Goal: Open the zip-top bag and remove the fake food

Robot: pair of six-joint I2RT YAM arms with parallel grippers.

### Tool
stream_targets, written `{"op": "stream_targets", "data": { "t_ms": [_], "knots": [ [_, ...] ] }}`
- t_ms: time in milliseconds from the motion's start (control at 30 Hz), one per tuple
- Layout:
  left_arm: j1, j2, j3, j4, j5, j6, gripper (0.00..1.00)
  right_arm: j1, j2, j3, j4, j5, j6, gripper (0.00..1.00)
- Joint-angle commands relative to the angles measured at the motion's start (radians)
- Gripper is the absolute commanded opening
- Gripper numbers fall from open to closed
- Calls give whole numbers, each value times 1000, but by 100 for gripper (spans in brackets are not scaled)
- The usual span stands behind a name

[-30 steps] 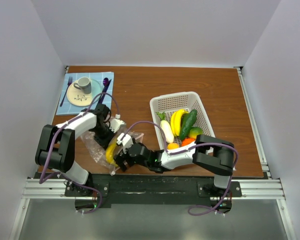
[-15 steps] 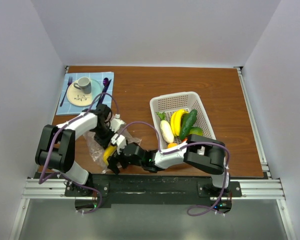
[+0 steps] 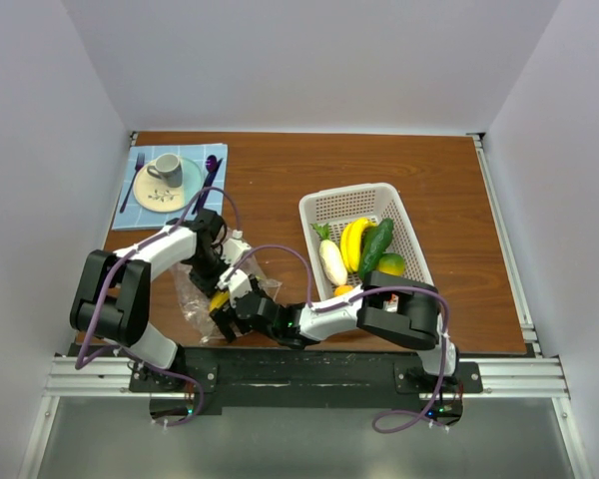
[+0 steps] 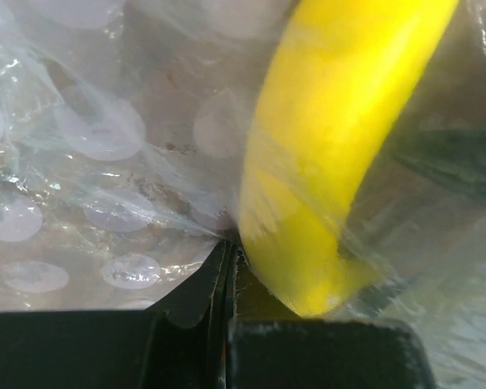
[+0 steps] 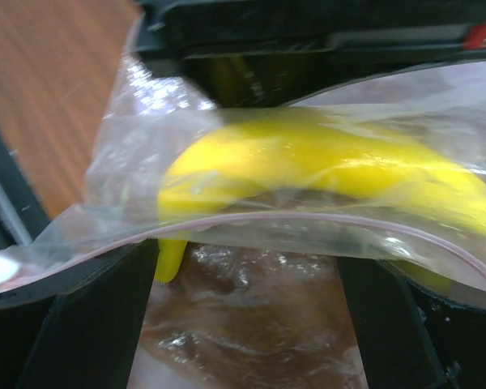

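Near left of the table: one zip-top bag [image 3: 195, 299], with one banana [image 5: 308, 166] inside it, the only piece I can see left to remove. I cannot tell whether the mouth is fully open. My left gripper [image 4: 229, 255] has its jaws together, pinching bag film beside the banana. My right gripper [image 5: 243, 275] has its fingers wide apart, straddling mouth and banana with nothing clamped. One white basket [image 3: 324, 205], right of centre, holds one yellow bunch [image 3: 354, 242], one cucumber [image 3: 376, 244], one white piece [image 3: 332, 261], one orange [image 3: 344, 290] and one yellow-green piece [image 3: 390, 264]. I judge the task nearly done.

I see the zip-top bag [image 3: 193, 299] at the near left of the table [image 3: 280, 180], one banana [image 3: 220, 298] in it. Right of it, the basket [image 3: 324, 203] holds the other fake food [image 3: 356, 242]. Far behind, left, a cup [image 3: 166, 168] on a plate [image 3: 188, 180].
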Motion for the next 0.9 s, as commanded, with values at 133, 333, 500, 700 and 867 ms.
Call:
{"op": "stream_targets", "data": {
  "t_ms": [133, 333, 500, 700, 867],
  "knots": [
    [-7, -20, -19, 0, -3, 27, 0, -1, -53, -27, -101, 245, -26, 81],
    [-7, -14, -19, 8, -38, 27, 0, -2, -105, -74, -133, 269, -49, 55],
    [-7, -9, -16, 17, -46, 24, 0, -1, -133, -120, -103, 223, -58, 53],
    [-7, -6, -10, 16, -52, 13, 0, 4, -118, -91, -41, 83, -80, 59],
    [-7, -9, -3, 10, -55, 7, 0, 4, -55, -26, -38, 48, -84, 63]
  ]
}}
